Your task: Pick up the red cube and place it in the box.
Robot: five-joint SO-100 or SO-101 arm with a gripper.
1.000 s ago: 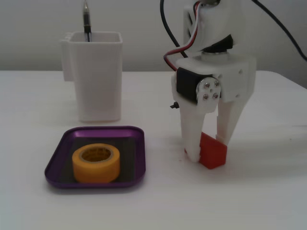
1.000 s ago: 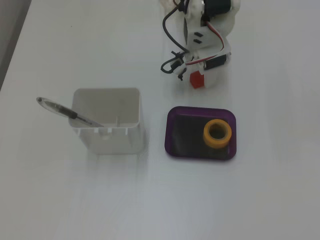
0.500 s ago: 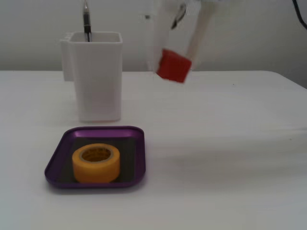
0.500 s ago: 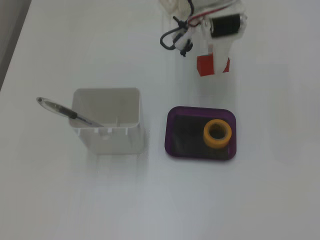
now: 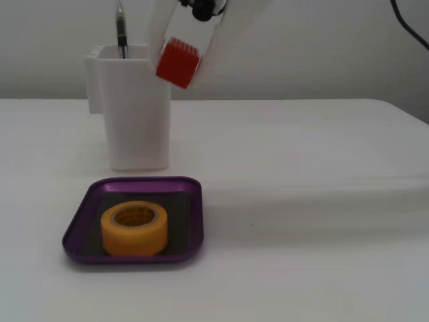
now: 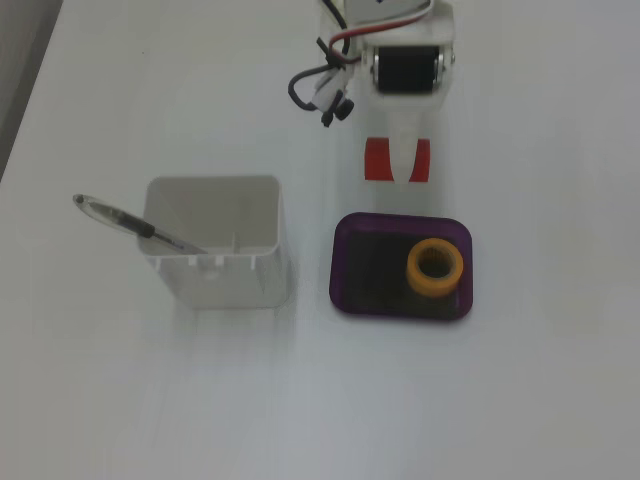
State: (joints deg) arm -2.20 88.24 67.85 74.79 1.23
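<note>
The red cube [image 5: 177, 63] hangs high in the air, held between the white fingers of my gripper [image 5: 181, 60], which is shut on it. In a fixed view from above, the red cube [image 6: 377, 160] shows on both sides of a white finger [image 6: 399, 160], just beyond the far rim of the box [image 6: 345, 262]. The box [image 5: 191, 221] is a shallow purple tray lying on the white table, below and in front of the held cube.
A yellow tape roll [image 5: 134, 229] [image 6: 435, 267] sits inside the tray. A tall white pen holder [image 5: 134, 107] [image 6: 215, 240] with a pen [image 5: 121, 30] [image 6: 130, 222] stands behind the tray. Black and red cables [image 6: 325, 85] hang by the arm.
The gripper lifted the red cube off the table and carried it up and leftward in the front view, toward the tray's side. Tray, tape and holder stayed put.
</note>
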